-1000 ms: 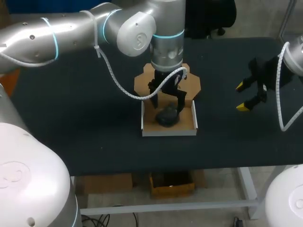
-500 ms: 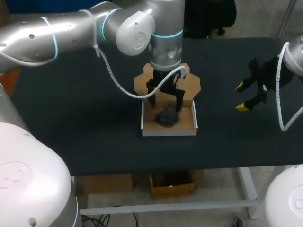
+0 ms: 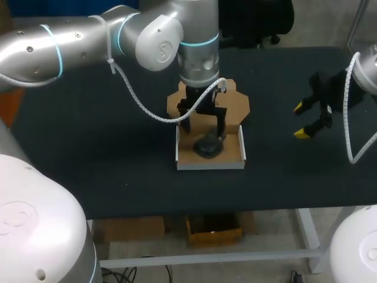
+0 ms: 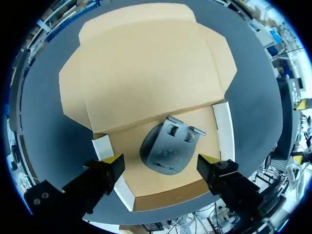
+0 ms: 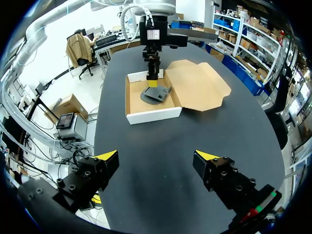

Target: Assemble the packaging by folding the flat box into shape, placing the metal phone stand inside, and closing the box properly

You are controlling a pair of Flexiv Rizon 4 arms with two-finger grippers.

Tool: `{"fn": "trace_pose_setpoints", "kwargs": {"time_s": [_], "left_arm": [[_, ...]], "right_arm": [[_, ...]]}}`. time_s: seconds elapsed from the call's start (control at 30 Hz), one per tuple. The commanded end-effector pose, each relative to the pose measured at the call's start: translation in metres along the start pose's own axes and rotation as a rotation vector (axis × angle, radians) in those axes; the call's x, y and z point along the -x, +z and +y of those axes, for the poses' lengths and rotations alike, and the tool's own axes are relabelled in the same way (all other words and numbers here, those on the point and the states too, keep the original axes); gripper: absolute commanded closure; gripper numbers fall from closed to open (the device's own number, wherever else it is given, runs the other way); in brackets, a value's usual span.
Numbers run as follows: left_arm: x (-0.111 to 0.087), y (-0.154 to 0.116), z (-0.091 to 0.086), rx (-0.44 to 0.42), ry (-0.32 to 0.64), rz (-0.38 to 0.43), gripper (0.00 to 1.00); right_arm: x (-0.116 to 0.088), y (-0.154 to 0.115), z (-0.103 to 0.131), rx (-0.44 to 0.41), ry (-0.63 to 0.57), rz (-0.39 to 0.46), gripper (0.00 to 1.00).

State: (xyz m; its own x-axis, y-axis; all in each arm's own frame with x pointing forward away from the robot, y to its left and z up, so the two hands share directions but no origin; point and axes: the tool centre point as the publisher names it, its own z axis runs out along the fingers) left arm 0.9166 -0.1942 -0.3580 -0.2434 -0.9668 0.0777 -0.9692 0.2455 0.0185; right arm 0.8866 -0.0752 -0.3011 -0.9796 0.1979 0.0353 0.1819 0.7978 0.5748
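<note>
Snagging worries us: our left gripper [image 4: 161, 161], wide open and empty, hangs over the phone stand [image 4: 168, 148] lying in the box [image 4: 222, 129] between its fingers [image 4: 103, 176]; folding the lid [image 4: 146, 68] ahead could catch them.

box lid [image 3: 237, 106]: half hidden by left arm [image 3: 88, 41] | right arm [image 3: 370, 71]: cropped (edge)

The left arm [image 3: 88, 41] stays over the box [image 3: 209, 165]. Its wrist drifts slightly toward the robot's left and the far side of the desk [image 3: 88, 153]. The left jaws, no higher than a second ago, still hang spread above the phone stand without touching it, and more of the stand shows.
</note>
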Motion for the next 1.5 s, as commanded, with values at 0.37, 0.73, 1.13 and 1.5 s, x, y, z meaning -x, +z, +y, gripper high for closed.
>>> {"fn": "trace_pose_setpoints", "kwargs": {"time_s": [0.37, 0.73, 1.13, 1.5], "left_arm": [[-0.012, 0.019, 0.009, -0.020, -0.068, 0.008, 0.00], [-0.028, 0.026, 0.020, -0.021, -0.086, -0.005, 0.00], [-0.037, 0.039, 0.044, 0.007, -0.154, -0.023, 0.00], [-0.041, 0.041, 0.062, 0.026, -0.188, -0.028, 0.00]], "right_arm": [[0.000, 0.000, -0.001, 0.004, -0.001, 0.001, 0.00], [0.000, 0.000, -0.001, 0.004, -0.001, 0.001, 0.00], [0.000, 0.000, -0.001, 0.004, -0.001, 0.001, 0.00], [0.000, 0.000, -0.001, 0.004, -0.001, 0.001, 0.00]]}}
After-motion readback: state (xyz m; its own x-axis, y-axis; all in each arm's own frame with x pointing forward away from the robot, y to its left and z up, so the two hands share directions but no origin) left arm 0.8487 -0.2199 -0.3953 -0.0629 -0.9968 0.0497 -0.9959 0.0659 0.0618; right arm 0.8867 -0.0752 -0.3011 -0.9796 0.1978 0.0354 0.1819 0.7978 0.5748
